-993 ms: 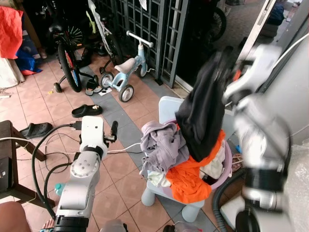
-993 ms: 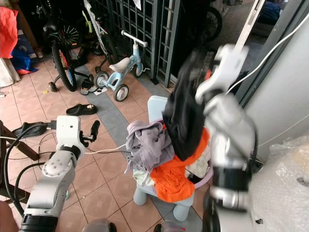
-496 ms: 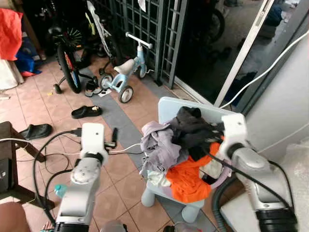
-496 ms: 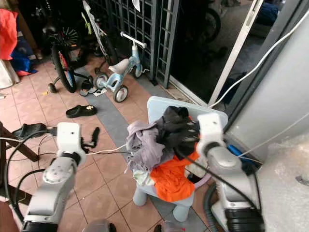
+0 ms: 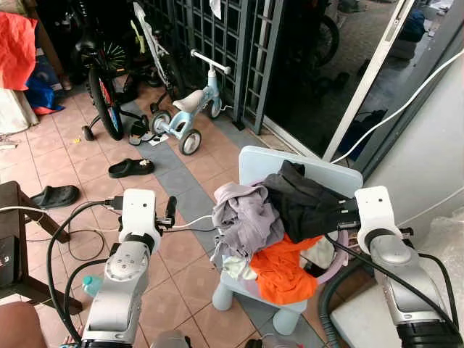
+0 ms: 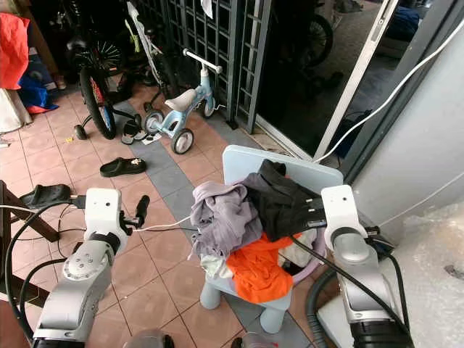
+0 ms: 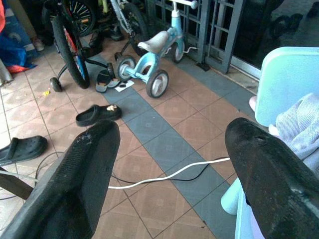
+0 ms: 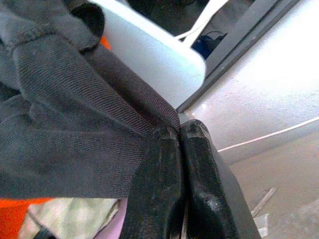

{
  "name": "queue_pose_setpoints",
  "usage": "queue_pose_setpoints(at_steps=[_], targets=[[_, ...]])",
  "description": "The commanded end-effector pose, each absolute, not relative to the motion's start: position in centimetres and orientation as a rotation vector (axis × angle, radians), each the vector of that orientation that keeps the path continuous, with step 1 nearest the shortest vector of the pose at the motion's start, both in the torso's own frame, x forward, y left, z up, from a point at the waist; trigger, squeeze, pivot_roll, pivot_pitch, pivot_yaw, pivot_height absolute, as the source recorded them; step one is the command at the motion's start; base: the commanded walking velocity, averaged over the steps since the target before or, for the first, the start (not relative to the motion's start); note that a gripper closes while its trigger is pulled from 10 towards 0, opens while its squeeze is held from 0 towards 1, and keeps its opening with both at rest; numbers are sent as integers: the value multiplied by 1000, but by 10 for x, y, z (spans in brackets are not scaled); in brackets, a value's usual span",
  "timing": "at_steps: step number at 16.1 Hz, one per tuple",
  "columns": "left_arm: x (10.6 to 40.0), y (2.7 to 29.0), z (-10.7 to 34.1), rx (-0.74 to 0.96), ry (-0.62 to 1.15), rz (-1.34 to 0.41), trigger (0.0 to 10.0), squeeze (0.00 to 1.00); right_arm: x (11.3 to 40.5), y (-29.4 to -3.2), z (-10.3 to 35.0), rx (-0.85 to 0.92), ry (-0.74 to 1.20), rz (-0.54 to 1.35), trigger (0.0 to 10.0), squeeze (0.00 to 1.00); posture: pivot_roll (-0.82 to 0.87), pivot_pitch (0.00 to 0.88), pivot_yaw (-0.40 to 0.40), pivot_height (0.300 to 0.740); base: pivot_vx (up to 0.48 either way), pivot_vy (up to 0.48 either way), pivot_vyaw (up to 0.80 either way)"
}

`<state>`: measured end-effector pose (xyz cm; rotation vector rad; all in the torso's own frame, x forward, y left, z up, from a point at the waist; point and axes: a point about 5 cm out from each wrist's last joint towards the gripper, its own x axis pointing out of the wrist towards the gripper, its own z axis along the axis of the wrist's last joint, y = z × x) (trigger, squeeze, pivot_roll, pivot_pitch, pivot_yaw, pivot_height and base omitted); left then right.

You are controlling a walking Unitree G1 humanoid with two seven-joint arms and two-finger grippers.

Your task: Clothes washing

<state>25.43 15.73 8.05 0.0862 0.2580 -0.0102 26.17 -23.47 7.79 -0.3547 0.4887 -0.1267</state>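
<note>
Pinching the black knit garment [image 5: 308, 205] with your right gripper [image 8: 180, 133], you're lowering it at the pile's three o'clock; go slowly. Left gripper [image 7: 172, 137] is hanging wide, empty.

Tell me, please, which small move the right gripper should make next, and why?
Probably lay the black garment's held edge down on the pile. The right gripper has its jaws pinched shut on the garment's edge, while most of it rests on the orange cloth in the chair's heap.
</note>
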Motion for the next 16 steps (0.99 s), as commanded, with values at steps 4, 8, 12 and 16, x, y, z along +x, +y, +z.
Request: queue_pose_setpoints(at_steps=[4,8,12,16], targets=[[258,159,88,85,229,17,10000,0,242,-215,56,-263,633,-9,0,0,33,0,-63,740,0,0,0],[250,163,84,88,246,31,10000,0,226,-214,50,-217,716,69,0,0,41,0,-75,740,0,0,0],[246,164,87,90,254,36,10000,0,273,-167,74,-202,545,272,10000,1000,82,0,-83,740,0,0,0],[235,177,89,106,266,85,10000,0,307,-140,97,-227,382,382,10000,1000,153,0,-111,740,0,0,0]])
